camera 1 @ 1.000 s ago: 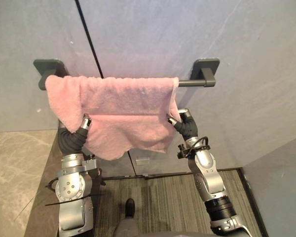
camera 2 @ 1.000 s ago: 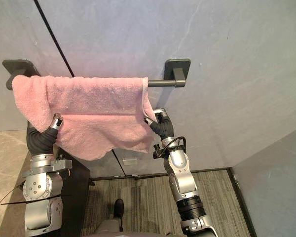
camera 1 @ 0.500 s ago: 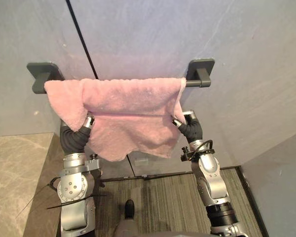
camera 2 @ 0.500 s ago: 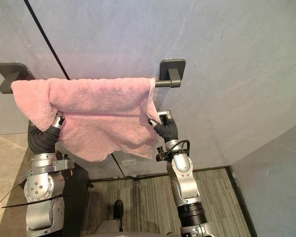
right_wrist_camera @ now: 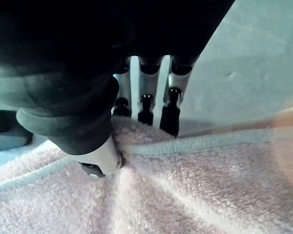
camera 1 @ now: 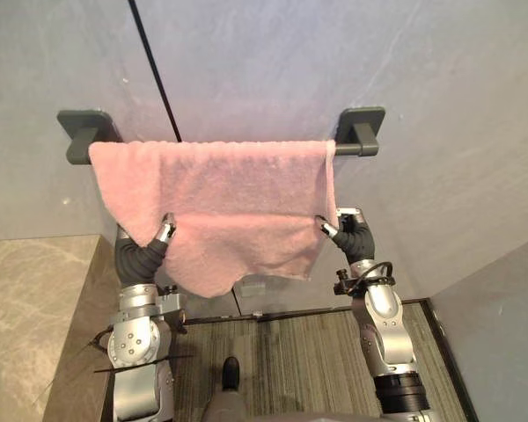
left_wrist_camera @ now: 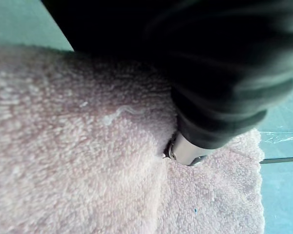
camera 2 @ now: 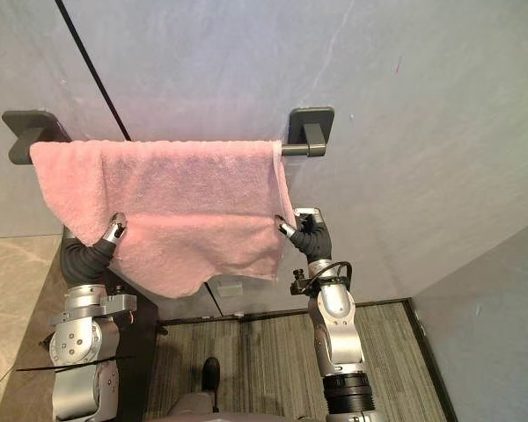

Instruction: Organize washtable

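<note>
**Towel on the bar: watch for a slide-off**

- Right hand: thumb on one face of the pink towel and fingertips on the other, opening at its hemmed side edge.
- Left hand: pressed into the towel at the opposite side edge. Whether it grips cannot be told.
- Between the hands the front layer sags to a crooked point below them, so the lower edge is not level.
- Above the hands the towel is draped over the dark towel bar. One end lies close to the bracket above the right hand, and the other end bunches against the left bracket.
- Behind it all is the grey wall.

Risks, as judged:
- A downward tug on the front layer alone would likely drag the back layer over the bar and drop the towel.
- An uneven pull would likely skew it sideways or ruck it further at the left bracket.
- If the right hand slips off the hem, the sag stays uncorrected.
</note>
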Tool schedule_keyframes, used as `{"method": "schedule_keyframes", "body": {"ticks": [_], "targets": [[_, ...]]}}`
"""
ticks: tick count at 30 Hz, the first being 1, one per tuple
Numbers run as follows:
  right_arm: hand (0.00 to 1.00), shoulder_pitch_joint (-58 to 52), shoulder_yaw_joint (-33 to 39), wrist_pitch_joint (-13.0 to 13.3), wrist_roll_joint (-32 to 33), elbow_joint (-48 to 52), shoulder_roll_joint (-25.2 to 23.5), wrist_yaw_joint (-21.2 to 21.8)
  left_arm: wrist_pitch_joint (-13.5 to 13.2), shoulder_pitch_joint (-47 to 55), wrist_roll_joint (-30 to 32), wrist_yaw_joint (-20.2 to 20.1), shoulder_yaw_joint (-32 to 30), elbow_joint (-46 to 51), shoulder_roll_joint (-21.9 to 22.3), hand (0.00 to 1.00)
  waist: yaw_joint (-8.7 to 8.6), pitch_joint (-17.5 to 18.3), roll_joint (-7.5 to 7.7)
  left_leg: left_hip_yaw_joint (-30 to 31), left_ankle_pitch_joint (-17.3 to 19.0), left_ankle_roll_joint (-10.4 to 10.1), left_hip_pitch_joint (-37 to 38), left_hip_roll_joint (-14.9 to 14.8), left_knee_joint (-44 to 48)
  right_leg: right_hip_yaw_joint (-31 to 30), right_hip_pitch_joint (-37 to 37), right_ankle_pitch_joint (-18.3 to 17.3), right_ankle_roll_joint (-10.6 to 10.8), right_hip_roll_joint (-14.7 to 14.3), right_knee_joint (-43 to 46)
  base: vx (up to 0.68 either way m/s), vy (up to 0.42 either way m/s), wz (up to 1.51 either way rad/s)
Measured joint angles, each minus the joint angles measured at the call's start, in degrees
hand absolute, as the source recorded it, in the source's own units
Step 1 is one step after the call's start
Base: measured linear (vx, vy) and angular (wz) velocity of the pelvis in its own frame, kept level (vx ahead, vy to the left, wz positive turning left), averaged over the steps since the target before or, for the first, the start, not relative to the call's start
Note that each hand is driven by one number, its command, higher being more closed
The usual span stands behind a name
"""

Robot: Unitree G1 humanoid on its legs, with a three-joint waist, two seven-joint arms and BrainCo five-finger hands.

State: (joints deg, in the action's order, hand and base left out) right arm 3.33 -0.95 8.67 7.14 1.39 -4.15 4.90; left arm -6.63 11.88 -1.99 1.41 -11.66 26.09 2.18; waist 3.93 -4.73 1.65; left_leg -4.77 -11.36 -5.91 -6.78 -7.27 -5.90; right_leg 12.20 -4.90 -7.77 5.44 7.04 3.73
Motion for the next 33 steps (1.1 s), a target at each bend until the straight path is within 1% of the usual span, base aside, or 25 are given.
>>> {"method": "schedule_keyframes", "body": {"ticks": [7, 10, 14, 16, 19, 21, 23, 26, 28, 30, 33], "targets": [[0.0, -6.47, 1.6, -0.06, 0.84, -1.22, 0.01, -1.0, 0.15, 3.68, -0.02, -0.2, 0.08, -4.72, 0.7, 0.0, -0.02, 1.2, -0.06, -0.11, 0.02, -0.01, 0.32, -0.08, -0.01, 0.02, -0.18, 0.0, 0.02, 0.01, -0.01, 0.0, 0.0, 0.0], [0.0, -12.0, 1.84, -0.47, 1.36, -3.56, 0.04, -0.7, 1.23, 7.28, -0.01, -1.68, 0.38, -5.38, 1.15, 0.0, -0.01, 1.87, -0.11, -0.21, 0.02, -0.01, 0.32, -0.15, -0.02, 0.07, -0.21, 0.01, 0.03, -0.04, -0.08, 0.0, 0.0, 0.0], [0.0, -19.21, 1.91, -1.34, 1.4, -3.62, 0.06, 1.98, 1.94, 12.58, -0.01, -4.68, 0.48, -5.4, 1.4, 0.0, 0.0, 2.07, -0.2, -0.54, 0.03, -0.02, 0.64, -0.35, -0.02, 0.19, -0.58, 0.05, 0.1, -0.18, -0.18, 0.0, 0.0, 0.0], [0.0, -22.94, 1.63, -1.66, 1.42, -3.63, 0.04, 3.88, 2.25, 14.93, 0.01, -6.1, 0.2, -5.39, 2.31, 0.0, 0.02, 2.6, -0.16, -0.69, 0.07, -0.04, 0.8, -0.5, -0.02, 0.26, -0.91, 0.19, 0.31, -0.28, -0.55, 0.0, 0.0, 0.0], [0.0, -25.85, 1.01, -2.03, 1.39, -4.29, 0.12, 5.72, 2.48, 17.2, 0.48, -7.34, -0.08, -5.39, 2.94, 0.0, -0.01, 3.15, -0.21, -1.18, 0.49, -0.06, 0.81, -0.77, -0.02, 0.27, -0.93, 0.22, 0.34, -0.35, -0.75, 0.0, 0.0, 0.0], [0.0, -28.57, 0.2, -2.96, 1.29, -4.73, 0.24, 7.92, 2.56, 19.22, 0.6, -7.8, -0.27, -5.39, 3.86, 0.0, 0.06, 3.51, -0.29, -1.29, 0.54, -0.06, 0.86, -0.86, -0.02, 0.27, -0.94, 0.22, 0.35, -0.33, -0.75, -0.02, -0.001, -0.01], [0.0, -29.98, -0.56, -3.03, 1.26, -4.89, 0.61, 9.17, 2.61, 20.86, 0.65, -8.5, -0.58, -5.39, 4.44, 0.0, 0.03, 3.56, -0.35, -1.48, 0.55, -0.07, 0.92, -0.92, -0.01, 0.22, -0.93, 0.22, 0.37, -0.3, -0.75, -0.01, 0.0, -0.02], [0.0, -31.04, -3.01, -4.28, 1.0, -5.74, 1.46, 11.68, 3.19, 22.96, 0.83, -10.35, -0.59, -5.47, 4.63, 0.0, 0.09, 3.61, -0.27, -1.68, 0.55, -0.07, 1.01, -0.98, -0.01, 0.15, -0.93, 0.23, 0.42, -0.16, -0.73, -0.01, 0.0, -0.01], [0.0, -31.18, -5.03, -4.9, -0.01, -5.84, 2.47, 12.64, 3.55, 23.94, 2.5, -11.3, -0.01, -5.54, 4.53, 0.0, 0.1, 3.7, -0.2, -1.72, 0.55, -0.07, 1.03, -0.96, 0.0, 0.15, -0.93, 0.24, 0.45, -0.09, -0.66, 0.0, 0.0, 0.0], [0.0, -31.14, -7.95, -5.16, -0.99, -5.84, 3.7, 13.18, 3.6, 25.13, 3.28, -12.69, 1.59, -6.33, 3.57, 0.0, 0.11, 3.89, -0.13, -1.75, 0.55, -0.06, 1.04, -0.92, 0.0, 0.15, -0.93, 0.21, 0.51, -0.05, -0.61, 0.0, 0.0, 0.0], [0.0, -30.86, -13.4, -5.41, -0.95, -4.42, 5.7, 14.28, 3.97, 28.08, 1.59, -16.04, 9.68, -6.67, -1.05, 0.0, 0.15, 4.05, 0.05, -1.75, 0.56, -0.07, 1.04, -0.85, 0.0, 0.23, -0.93, -0.03, 0.84, -0.03, -0.51, 0.0, 0.0, 0.0]]}}
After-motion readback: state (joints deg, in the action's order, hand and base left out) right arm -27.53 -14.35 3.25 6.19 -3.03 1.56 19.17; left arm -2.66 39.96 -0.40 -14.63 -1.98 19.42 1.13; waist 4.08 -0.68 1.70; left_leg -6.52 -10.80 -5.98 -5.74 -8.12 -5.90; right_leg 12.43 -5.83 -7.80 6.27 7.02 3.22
